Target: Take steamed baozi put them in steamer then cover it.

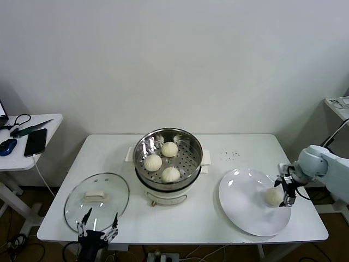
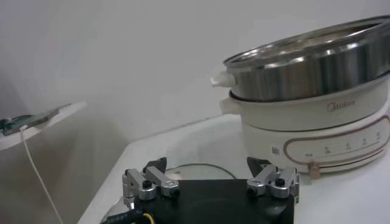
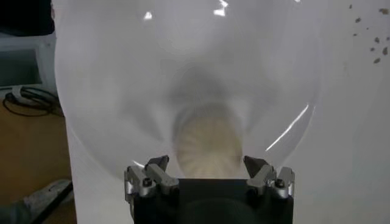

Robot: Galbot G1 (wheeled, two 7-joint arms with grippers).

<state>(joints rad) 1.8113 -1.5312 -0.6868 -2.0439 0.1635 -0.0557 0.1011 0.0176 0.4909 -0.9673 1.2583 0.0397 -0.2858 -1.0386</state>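
- Nearest to us, at the front edge of the white table (image 1: 218, 221), we see the left gripper (image 1: 98, 226); its fingers are spread wide and grasp nothing.
- Just behind this gripper lies the cover (image 1: 97, 201), flat on the table, with its white bar handle (image 1: 94, 194) on top. The fingertips are well above its front rim; they do not touch it.
- In the middle of the table stands the steamer (image 1: 168, 164), uncovered. On its perforated tray we count three steamed baozi (image 1: 152, 162), close together but apart from each other.
- From the left wrist view we see the steamer (image 2: 317, 91) from the side, with the metal pot above the white base.
- On the right side of the table lies a white plate (image 1: 245, 199), and the fourth baozi (image 1: 273, 196) rests on it near the right rim.
- Our right gripper (image 1: 288, 191) is at this bun. In the right wrist view the fingers (image 3: 155, 173) stand open on both sides of the bun (image 3: 207, 145), not pressed on it.
- Some dark crumbs (image 1: 230, 155) lie on the table behind the plate.
- At the far left a side table (image 1: 41, 136) carries a phone (image 1: 35, 142).
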